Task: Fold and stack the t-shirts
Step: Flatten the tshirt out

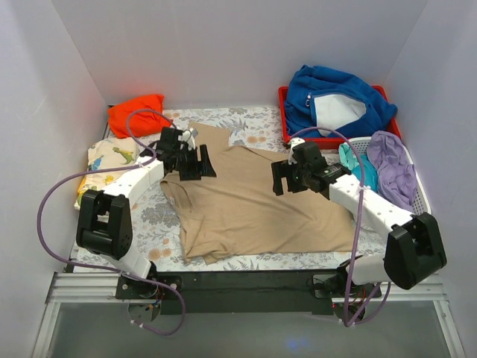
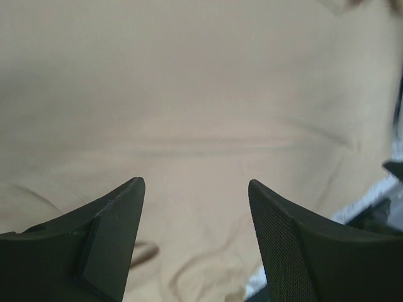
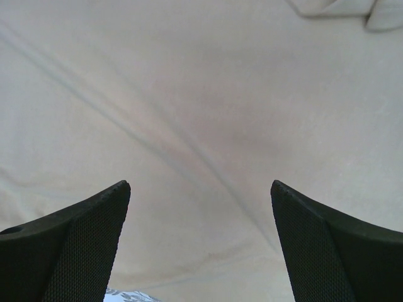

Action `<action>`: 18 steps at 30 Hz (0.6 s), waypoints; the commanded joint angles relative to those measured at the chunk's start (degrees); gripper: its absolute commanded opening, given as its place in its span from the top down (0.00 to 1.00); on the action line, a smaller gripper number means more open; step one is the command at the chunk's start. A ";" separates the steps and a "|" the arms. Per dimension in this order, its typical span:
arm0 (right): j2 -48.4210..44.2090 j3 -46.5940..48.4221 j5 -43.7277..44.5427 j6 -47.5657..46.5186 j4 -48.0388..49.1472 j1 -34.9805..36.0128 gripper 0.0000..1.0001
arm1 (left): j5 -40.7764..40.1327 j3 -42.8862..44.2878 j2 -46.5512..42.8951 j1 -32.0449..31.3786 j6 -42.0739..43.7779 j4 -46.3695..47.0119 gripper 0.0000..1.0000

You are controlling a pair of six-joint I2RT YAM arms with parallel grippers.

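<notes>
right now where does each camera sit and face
top external: above and behind the bases, looking down on the table; both arms show.
left wrist: on the left gripper, facing the tan t-shirt; its open fingers show.
right wrist: on the right gripper, facing the same shirt; open fingers show.
shared: both wrist views see that shirt.
</notes>
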 commanded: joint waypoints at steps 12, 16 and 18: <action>7.60 -6.30 -11.97 2.49 3.91 4.54 0.05 | 0.19 -12.40 -4.73 -8.65 -7.76 -10.99 0.40; 7.25 -8.93 -10.83 4.25 1.63 6.48 0.05 | -7.63 -13.01 -4.99 -9.18 -8.20 -17.32 0.41; 6.47 -10.60 -11.18 4.96 0.49 7.70 0.05 | -9.75 -12.93 -4.91 -9.27 -8.46 -21.27 0.40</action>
